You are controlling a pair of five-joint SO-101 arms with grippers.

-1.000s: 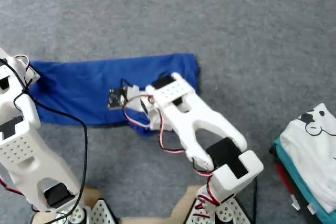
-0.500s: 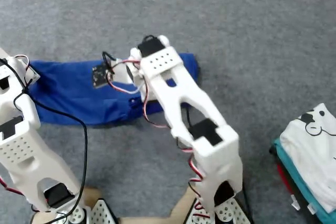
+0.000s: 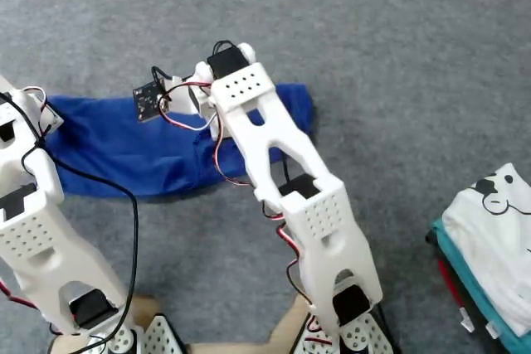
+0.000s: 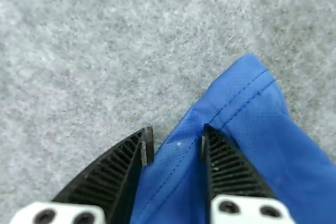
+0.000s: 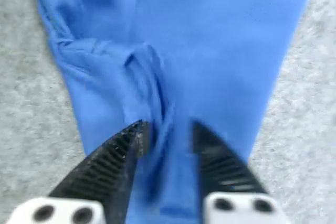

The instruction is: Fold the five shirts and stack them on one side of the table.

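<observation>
**Right arm swept across the shirt, fold under way**

High view: over the last second my right arm (image 3: 274,163) went from the near edge of the shirt (image 3: 116,143) to its far edge. The near hem under the arm has ridden up and bunched. I read that as the lengthwise fold being dragged over, not yet laid flat. The shirt lies left of centre on the table (image 3: 398,55), well apart from the folded stack (image 3: 494,238) at the right edge.

Left wrist view: left gripper (image 4: 175,140) sits at the shirt's end corner. Jaws are parted with the hem between them, and bare table shows beside one jaw, so it's released, not clamped.

Right wrist view: right gripper (image 5: 168,132) is over the shirt's middle. A ridge of cloth fills the gap between the jaws, but they are opening, not clenched on the shirt.
</observation>
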